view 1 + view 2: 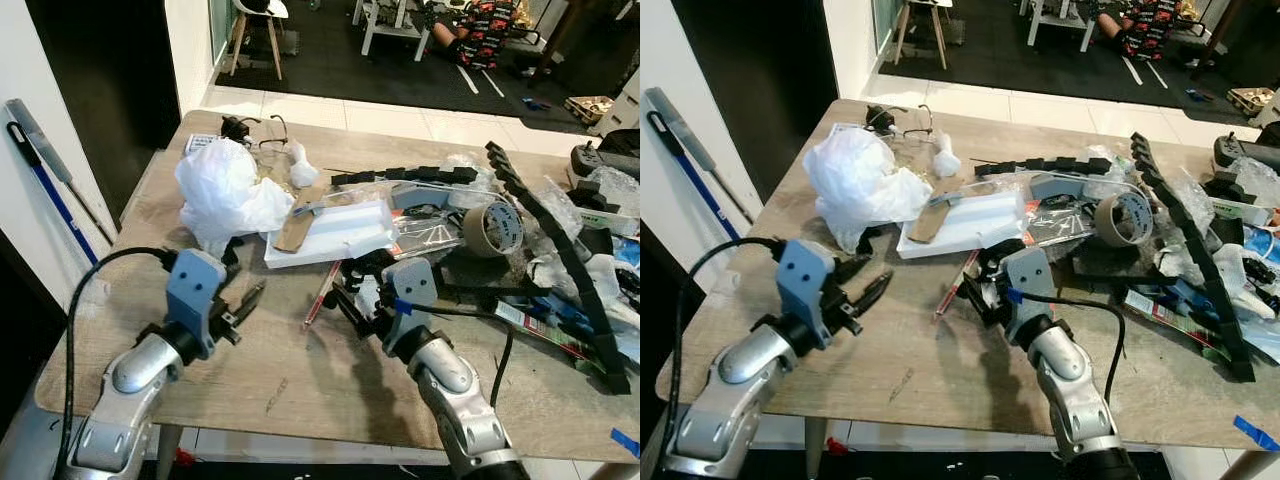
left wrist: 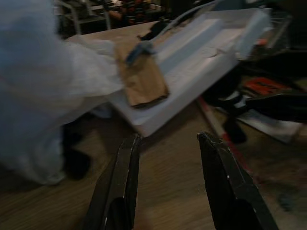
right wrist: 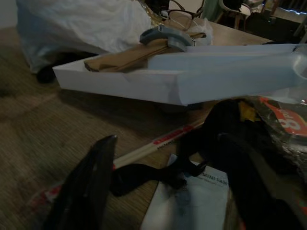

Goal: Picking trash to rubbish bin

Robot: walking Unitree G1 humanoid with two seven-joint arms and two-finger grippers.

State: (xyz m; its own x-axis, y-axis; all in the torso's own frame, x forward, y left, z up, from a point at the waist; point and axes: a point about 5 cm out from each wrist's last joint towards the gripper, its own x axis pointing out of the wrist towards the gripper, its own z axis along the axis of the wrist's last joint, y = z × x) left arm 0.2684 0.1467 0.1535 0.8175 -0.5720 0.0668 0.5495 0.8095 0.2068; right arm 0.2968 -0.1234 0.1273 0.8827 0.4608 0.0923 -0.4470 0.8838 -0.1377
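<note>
Table (image 1: 300, 390): wooden, heaped with litter along its far and right sides; near edge bare, leaving the arms room to work.
Bag (image 1: 222, 192): white plastic, crumpled, at the far left just beside the tray.
Tray (image 1: 335, 235): white foam, a brown card strip (image 1: 296, 226) lying on its left end.
Tape (image 1: 492, 228): roll on edge, right of the tray.
Left claw (image 1: 243, 303): fingers apart, empty, above bare wood, aimed toward bag and tray.
Right claw (image 1: 352, 296): fingers apart, low over a black strap (image 3: 158, 173) and white label (image 3: 192, 201), likely the trash picked next.
Chopsticks (image 1: 322, 291): red-printed wrapper, near the right claw.
</note>
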